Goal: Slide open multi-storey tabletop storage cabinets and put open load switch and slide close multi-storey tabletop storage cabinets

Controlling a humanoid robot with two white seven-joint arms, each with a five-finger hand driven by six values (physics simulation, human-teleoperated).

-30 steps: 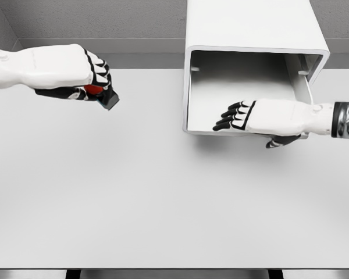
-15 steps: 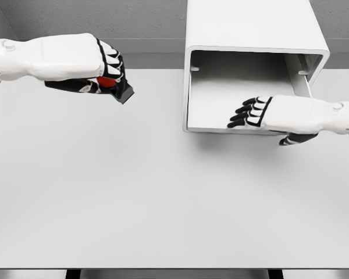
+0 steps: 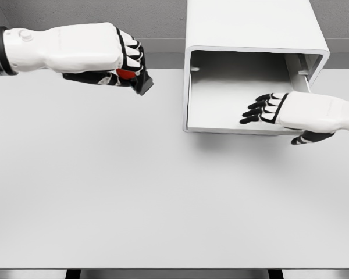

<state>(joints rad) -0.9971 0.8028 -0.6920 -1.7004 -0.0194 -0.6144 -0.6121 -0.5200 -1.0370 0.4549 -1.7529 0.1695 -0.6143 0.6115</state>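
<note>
We are holding the red-and-black load switch (image 3: 134, 78) in our clenched left hand (image 3: 102, 55), above the table (image 3: 104, 192), left of the open drawer (image 3: 244, 125); our right hand (image 3: 296, 111), fingers loosely extended, is gripping nothing.

Both arms are glossy white moulded shells, the left hand (image 3: 107, 55) and right hand (image 3: 291, 113) sharing white-backed fingers with black joints and black palm sides, while the left forearm shows a small round fastener and a dark grey ribbed band at the elbow end.
</note>
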